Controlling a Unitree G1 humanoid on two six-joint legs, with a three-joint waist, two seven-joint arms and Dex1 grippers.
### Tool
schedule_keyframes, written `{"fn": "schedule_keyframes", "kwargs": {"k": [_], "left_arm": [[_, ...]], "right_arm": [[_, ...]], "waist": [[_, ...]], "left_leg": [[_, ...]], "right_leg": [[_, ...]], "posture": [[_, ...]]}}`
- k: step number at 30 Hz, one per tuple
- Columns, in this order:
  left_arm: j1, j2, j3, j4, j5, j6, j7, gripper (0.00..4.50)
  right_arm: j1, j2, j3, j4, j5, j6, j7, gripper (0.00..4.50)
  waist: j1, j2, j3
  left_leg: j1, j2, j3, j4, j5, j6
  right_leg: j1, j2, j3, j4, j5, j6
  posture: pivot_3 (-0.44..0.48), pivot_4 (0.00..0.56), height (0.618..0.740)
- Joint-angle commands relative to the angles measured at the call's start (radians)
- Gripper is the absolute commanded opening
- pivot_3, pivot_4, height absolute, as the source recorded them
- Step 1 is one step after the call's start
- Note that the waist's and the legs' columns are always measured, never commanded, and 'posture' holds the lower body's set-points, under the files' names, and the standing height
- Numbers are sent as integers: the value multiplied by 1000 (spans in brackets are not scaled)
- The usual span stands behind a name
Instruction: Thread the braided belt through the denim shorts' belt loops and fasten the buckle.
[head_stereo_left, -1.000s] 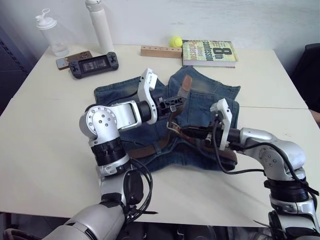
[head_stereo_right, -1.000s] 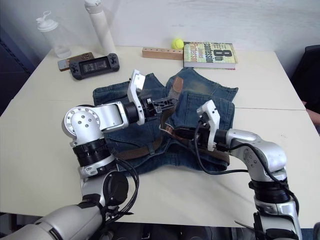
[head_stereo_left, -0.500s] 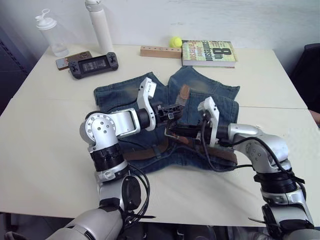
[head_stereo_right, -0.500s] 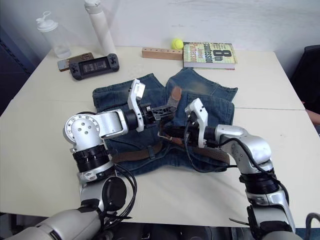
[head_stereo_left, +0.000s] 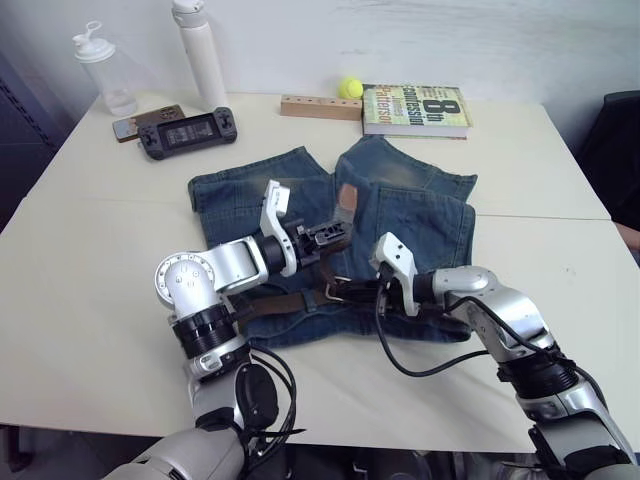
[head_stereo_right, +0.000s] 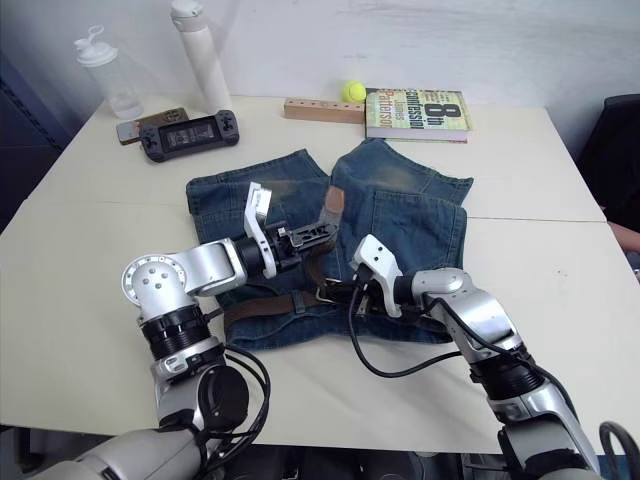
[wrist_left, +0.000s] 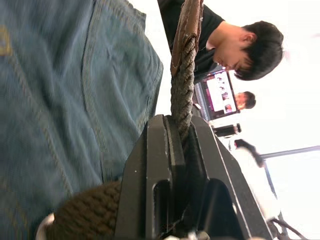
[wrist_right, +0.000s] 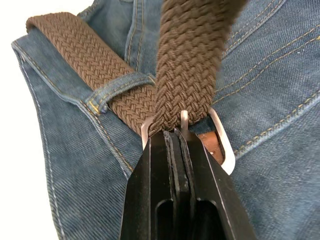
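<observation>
our left gripper (head_stereo_left: 338, 237) clamped on the braided belt (wrist_right: 187, 65) near its tip, our right gripper (wrist_right: 176, 132) pinched together at the buckle (wrist_right: 220, 145), denim shorts (head_stereo_left: 420, 215) underneath

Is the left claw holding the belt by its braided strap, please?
Yes, the left claw is shut on the braided belt, just below its tan leather tip.

Both arms are built of rounded silver-grey metal segments with ribbed black collars between the joints. The left arm's (head_stereo_left: 205, 285) round elbow housing shows a ring of small dark screws. Each wrist carries a white angular camera bracket, ahead of which sits dark mechanism. Loose black cables loop off the right arm (head_stereo_left: 495, 310) and coil below the left one. Each claw has two flat, matte black fingers (wrist_right: 172, 195) with moulded rectangular recesses.
</observation>
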Motion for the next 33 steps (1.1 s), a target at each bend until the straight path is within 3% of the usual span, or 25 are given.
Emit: {"fn": "schedule_keyframes", "kwargs": {"k": [1,5,10,18,33], "left_arm": [[31,117,58,21,-86,-1,5,0],[40,184,134,73,-45,-2,12,0],[71,151,124,28,-86,-1,21,0],[71,66,146,-28,-88,-1,65,0],[90,93,123,-40,-93,-1,64,0]], "right_arm": [[30,-50,-1,18,-41,40,1,66],[8,-61,-22,-11,-25,58,10,66],[-57,-30,-71,-61,34,101,14,66],[-113,-34,-36,-86,14,133,31,66],[-87,45,6,-35,-5,106,39,66]], "waist": [[-1,0,0],[1,0,0],[2,-1,0],[-1,-1,0],[-1,-1,0]], "left_leg": [[0,0,0,0,0,0],[0,0,0,0,0,0],[-3,-1,-2,0,0,0],[-3,0,-1,0,-1,-1],[-3,0,-1,0,-1,-1]], "right_leg": [[0,0,0,0,0,0],[0,0,0,0,0,0],[-1,-1,-2,-2,0,0],[-2,0,-2,-1,0,0],[-2,0,-2,-2,0,0]], "posture": [[0,150,738],[0,150,738],[0,150,738],[0,150,738],[0,150,738]]}}
